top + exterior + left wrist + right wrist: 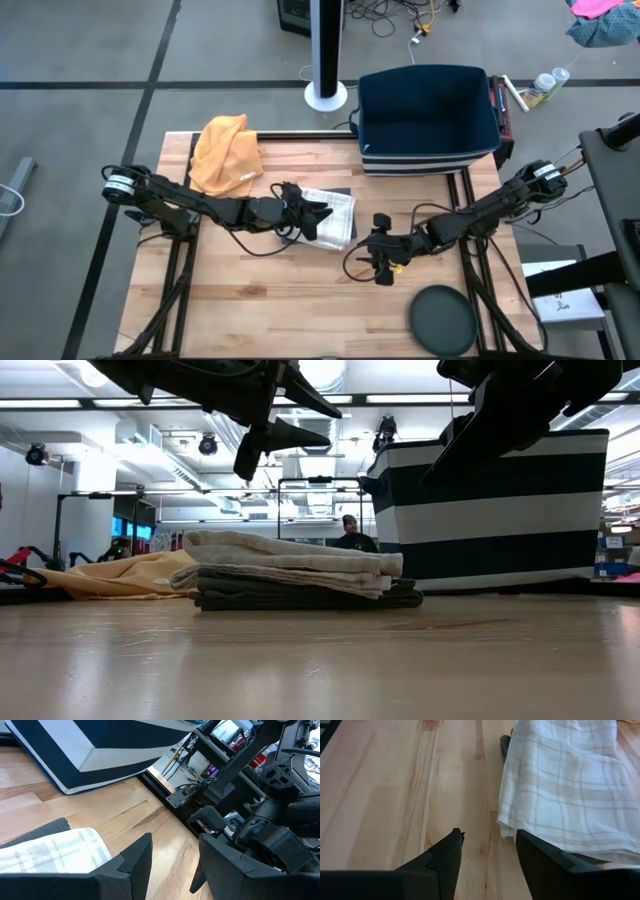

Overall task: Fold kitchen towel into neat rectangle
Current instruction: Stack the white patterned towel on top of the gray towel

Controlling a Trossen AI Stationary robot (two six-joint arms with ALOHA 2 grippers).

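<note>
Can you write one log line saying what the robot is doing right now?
towel folded, lying on dark cloth | left gripper above towel, jaws open, empty | right gripper beside towel, jaws open, empty | orange cloth untouched

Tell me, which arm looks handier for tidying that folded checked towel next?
Probably the left. Its open pincer hangs directly above the checked towel, which lies folded on a dark cloth. The right pincer, also open, hovers over bare table beside the towel.
</note>
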